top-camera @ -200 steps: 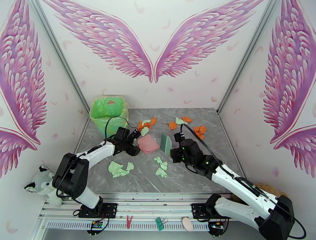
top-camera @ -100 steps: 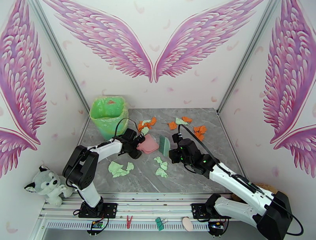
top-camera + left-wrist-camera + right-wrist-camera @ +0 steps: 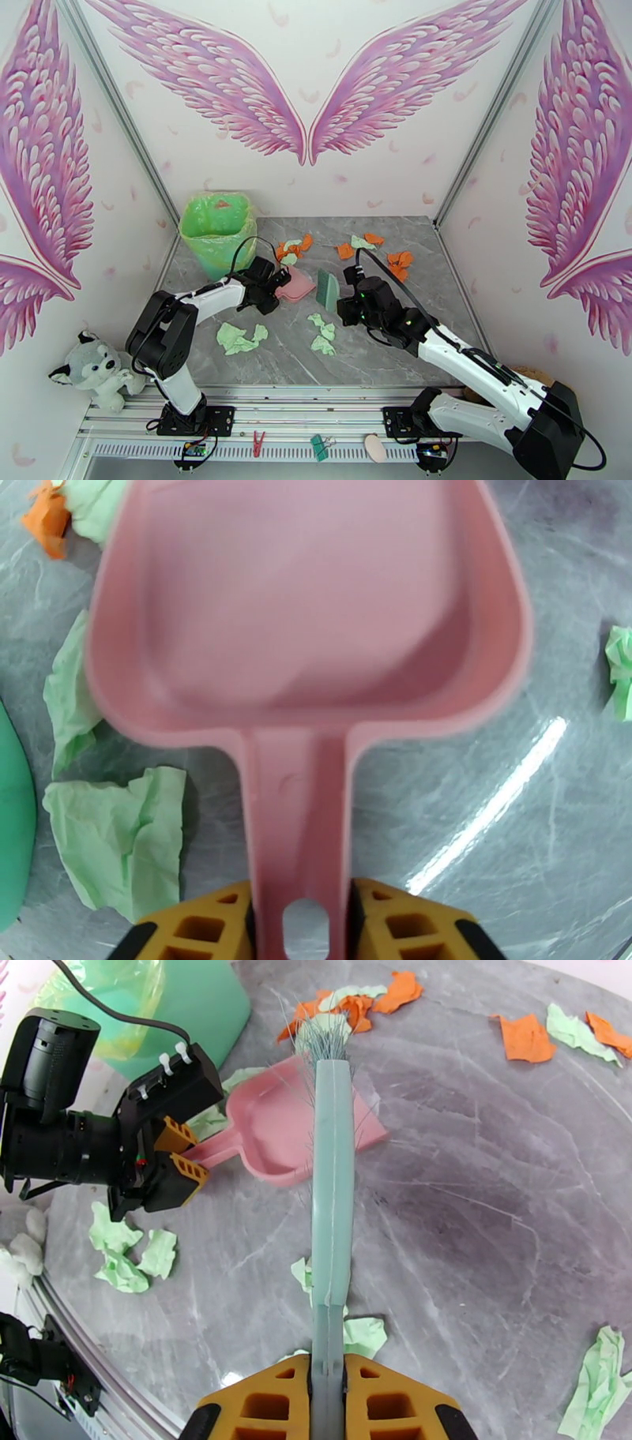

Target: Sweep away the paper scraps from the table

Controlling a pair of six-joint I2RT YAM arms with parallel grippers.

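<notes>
Many paper scraps [image 3: 242, 338], marble table [image 3: 379, 359], left end effector [image 3: 299, 902] gripping dustpan [image 3: 308, 638], right end effector [image 3: 326, 1382] gripping brush [image 3: 332, 1157]

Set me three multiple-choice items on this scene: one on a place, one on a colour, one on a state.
1. Where on the table does the green bin stand?
A. far left corner
B. far right corner
C. near edge, between the arm bases

2. What colour is the dustpan?
A. blue
B. pink
C. yellow

3. How is the right gripper?
A. open, holding nothing
B. shut on the dustpan
C. shut on the brush handle

Answers:
1 A: in the top view the bin sits at the far left corner.
2 B: the pan is pink in both wrist views.
3 C: in the right wrist view its yellow fingers clamp the pale green handle.
</notes>
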